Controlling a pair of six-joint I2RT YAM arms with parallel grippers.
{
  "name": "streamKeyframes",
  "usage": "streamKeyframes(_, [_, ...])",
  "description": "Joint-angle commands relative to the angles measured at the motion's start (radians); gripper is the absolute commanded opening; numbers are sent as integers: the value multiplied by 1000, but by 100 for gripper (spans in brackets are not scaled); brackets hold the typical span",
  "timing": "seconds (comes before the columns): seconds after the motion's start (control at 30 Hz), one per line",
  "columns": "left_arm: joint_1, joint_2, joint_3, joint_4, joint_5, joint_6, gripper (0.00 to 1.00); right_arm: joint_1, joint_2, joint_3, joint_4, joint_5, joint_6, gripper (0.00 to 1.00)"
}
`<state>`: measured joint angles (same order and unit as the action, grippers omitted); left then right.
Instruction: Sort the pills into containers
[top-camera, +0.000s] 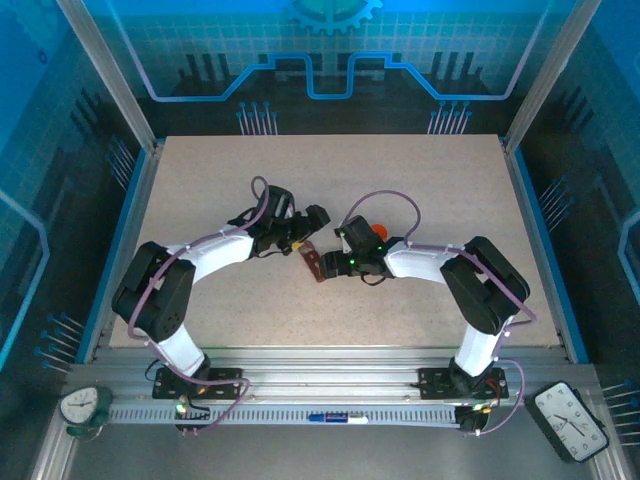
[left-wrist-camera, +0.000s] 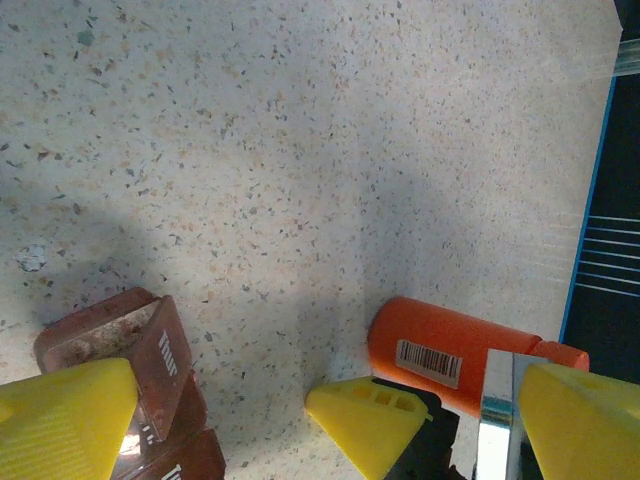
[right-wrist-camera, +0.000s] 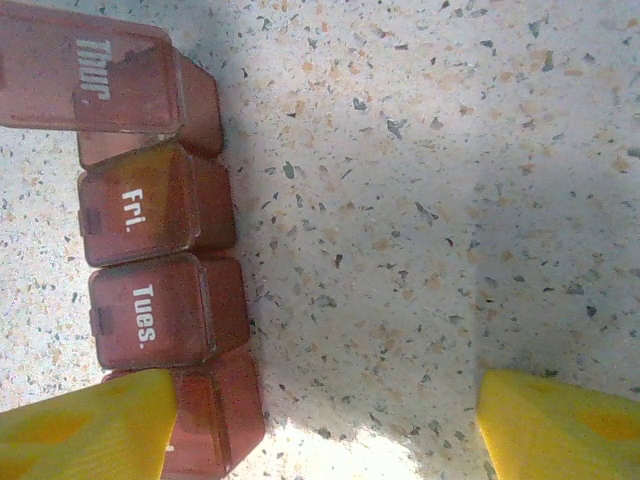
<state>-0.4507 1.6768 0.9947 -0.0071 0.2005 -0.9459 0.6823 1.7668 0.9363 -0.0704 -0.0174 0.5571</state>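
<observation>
Yellow-fingered right tool (right-wrist-camera: 325, 420) is hanging spread beside the reddish-brown plastic day-labelled compartment strip (right-wrist-camera: 160, 250); I'm seeing left tool (left-wrist-camera: 315, 425) gaping.

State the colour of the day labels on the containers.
White, on reddish-brown containers, clearest in the right wrist view.

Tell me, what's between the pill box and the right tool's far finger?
Between the pill box and that fingertip lies bare speckled tabletop, seen from the right wrist.
</observation>
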Motion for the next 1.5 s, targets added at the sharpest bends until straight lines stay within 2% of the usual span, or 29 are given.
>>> streamKeyframes(0.0, [-13, 22, 36, 25, 24, -24, 99, 12, 37, 12, 24, -3, 3, 80])
streamKeyframes(0.7, [-69, 113, 146, 43, 21, -50, 99, 13, 57, 3, 28, -10, 4, 78])
streamKeyframes(1.2, [-84, 196, 157, 65, 20, -62, 99, 13, 63, -2, 33, -21, 9, 78])
streamKeyframes(1.47, [-85, 184, 178, 44, 20, -55, 99, 12, 38, 13, 6, -35, -12, 78])
